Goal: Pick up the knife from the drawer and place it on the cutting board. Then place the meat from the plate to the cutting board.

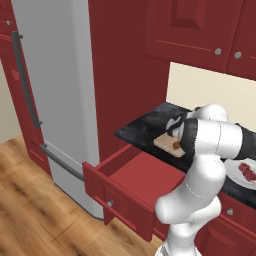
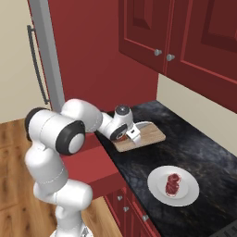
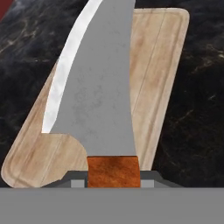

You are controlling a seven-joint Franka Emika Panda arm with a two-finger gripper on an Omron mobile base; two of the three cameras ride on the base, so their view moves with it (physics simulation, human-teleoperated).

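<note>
While clamped on the knife (image 3: 98,92) by its reddish-brown handle, gripper (image 2: 131,135) hangs low over the cutting board (image 2: 150,134), blade pointing along the board in the hand view. Going left to right in the right base view: fridge (image 2: 44,55) far left, then the open drawer (image 2: 95,171) with its bare red interior, then the board on the dark counter (image 2: 199,139), then the white plate (image 2: 159,187) nearer and to the right, meat (image 2: 173,183) lying on it. Judging by this, first step nearly done: knife out of the drawer, not yet released. Next calls for lowering it flat onto the wood, parting the fingers, lifting clear, then swinging right to the plate for the meat.
</note>
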